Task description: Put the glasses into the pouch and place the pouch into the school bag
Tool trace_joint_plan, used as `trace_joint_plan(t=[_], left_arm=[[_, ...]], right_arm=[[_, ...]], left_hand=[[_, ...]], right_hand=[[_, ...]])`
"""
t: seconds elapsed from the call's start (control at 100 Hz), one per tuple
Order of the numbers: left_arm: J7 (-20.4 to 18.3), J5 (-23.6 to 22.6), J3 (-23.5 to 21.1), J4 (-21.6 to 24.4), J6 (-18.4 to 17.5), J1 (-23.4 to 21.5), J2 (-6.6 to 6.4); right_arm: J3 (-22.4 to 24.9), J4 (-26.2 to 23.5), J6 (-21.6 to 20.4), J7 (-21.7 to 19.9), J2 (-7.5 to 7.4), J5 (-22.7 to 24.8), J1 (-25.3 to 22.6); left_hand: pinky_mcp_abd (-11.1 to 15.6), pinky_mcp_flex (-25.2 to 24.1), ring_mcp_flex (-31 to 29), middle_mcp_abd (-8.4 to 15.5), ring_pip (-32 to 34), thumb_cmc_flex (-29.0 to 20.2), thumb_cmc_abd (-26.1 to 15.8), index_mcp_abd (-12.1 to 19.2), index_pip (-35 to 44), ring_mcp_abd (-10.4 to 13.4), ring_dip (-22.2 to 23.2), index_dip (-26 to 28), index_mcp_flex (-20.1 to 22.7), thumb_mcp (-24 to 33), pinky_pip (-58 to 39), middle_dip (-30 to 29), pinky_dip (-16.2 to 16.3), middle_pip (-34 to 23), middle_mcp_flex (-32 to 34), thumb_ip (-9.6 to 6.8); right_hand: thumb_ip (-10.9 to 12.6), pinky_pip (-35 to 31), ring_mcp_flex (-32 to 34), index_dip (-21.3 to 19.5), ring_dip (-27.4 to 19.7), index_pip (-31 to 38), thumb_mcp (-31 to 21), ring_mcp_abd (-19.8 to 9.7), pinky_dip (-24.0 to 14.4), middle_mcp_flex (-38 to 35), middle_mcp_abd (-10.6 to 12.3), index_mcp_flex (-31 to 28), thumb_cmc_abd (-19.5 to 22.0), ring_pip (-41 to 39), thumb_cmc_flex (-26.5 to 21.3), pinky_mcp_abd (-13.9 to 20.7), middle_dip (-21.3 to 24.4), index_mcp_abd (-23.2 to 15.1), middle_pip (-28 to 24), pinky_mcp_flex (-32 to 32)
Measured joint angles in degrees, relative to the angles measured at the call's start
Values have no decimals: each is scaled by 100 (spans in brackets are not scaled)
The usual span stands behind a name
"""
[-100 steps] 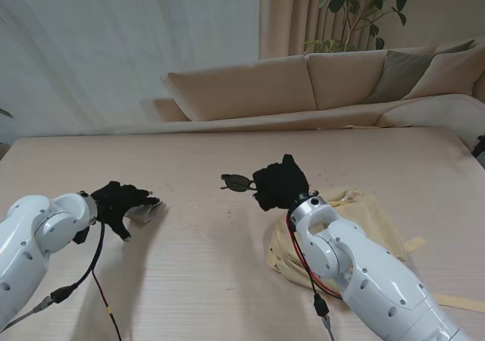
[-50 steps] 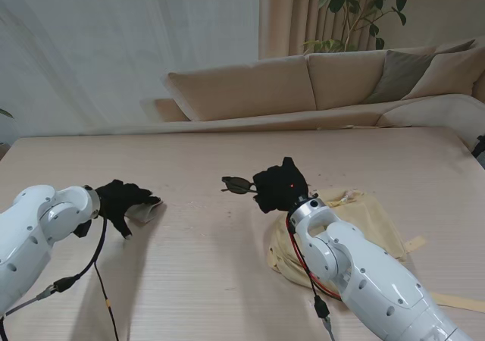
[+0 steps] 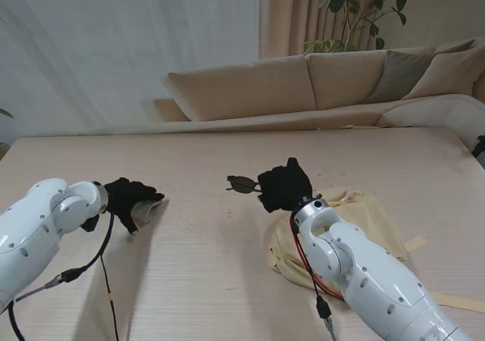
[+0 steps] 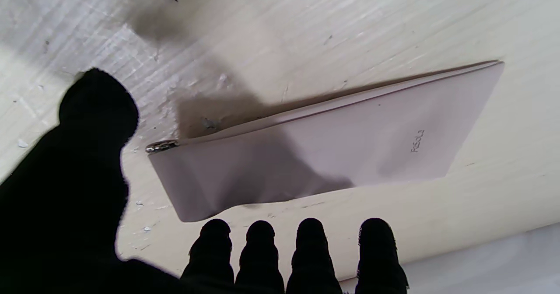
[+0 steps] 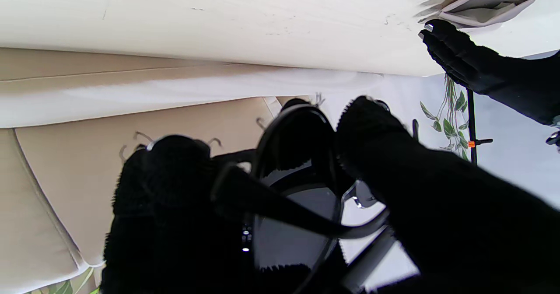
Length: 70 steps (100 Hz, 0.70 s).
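right hand is gripping the glasses up off the table, lenses poking out toward the pouch, while left hand is hovering spread by it, probably to open its mouth

Stand view high, wide; wrist views close; all share pouch.

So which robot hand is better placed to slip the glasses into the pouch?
The right robot hand: it already holds the glasses. The left robot hand hovers at the pouch, which lies on the table, well placed to steady it.
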<state>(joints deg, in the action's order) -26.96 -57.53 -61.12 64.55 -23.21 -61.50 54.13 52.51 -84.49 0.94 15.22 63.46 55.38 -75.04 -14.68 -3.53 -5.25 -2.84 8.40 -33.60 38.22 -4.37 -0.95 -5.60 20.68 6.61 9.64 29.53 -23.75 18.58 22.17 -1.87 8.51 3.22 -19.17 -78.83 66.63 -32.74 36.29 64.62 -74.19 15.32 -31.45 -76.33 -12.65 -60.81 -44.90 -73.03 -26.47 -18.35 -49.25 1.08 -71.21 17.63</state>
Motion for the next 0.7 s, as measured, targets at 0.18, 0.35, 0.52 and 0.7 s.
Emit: trace_joint_plan(t=[0.18, 0.35, 0.52, 0.7], left_arm=[[27, 87, 247, -188, 51, 175, 0], [107, 243, 489, -392, 83, 332, 3], [123, 281, 544, -447, 105, 378, 11], [123, 366, 497, -458, 36, 371, 20]], right_arm=[[17, 45, -12, 30, 2, -15, 5], [29, 65, -16, 68, 4, -28, 3], [27, 66, -22, 65, 5, -41, 3], [17, 63, -22, 51, 5, -41, 5]], left_hand=[[-7, -1, 0, 0, 0, -1, 20, 0, 4, 0, 2, 350, 0, 0, 0, 0, 2, 0, 0, 0], [-7, -1, 0, 0, 0, -2, 20, -54, 7, -1, 6, 499, 0, 0, 0, 36, 3, -11, 0, 0], [-7, -1, 0, 37, 64, -5, 21, -54, 149, -1, 64, 857, 0, 0, 0, 401, 3, -93, 0, 0], [-8, -1, 0, 57, 64, -6, 21, -56, 130, -1, 65, 923, -66, 0, 0, 466, 3, -94, 0, 0]], right_hand=[[0, 0, 0, 0, 4, 0, 0, 0, 0, 0, 0, 0, 0, -1, 0, 0, 0, 0, 0, -2], [0, 0, 0, 0, 4, 0, 1, 0, 0, 0, 0, 0, 0, -2, 0, 0, 0, 0, 0, -2], [0, 0, 0, 0, 4, 0, 1, 0, 0, 0, 0, 0, 0, -2, 0, 0, -1, 0, -1, -3], [0, 0, 0, 0, 5, 0, 1, -1, 0, 0, 0, 0, 0, -2, 0, 0, -1, 0, -1, -5]])
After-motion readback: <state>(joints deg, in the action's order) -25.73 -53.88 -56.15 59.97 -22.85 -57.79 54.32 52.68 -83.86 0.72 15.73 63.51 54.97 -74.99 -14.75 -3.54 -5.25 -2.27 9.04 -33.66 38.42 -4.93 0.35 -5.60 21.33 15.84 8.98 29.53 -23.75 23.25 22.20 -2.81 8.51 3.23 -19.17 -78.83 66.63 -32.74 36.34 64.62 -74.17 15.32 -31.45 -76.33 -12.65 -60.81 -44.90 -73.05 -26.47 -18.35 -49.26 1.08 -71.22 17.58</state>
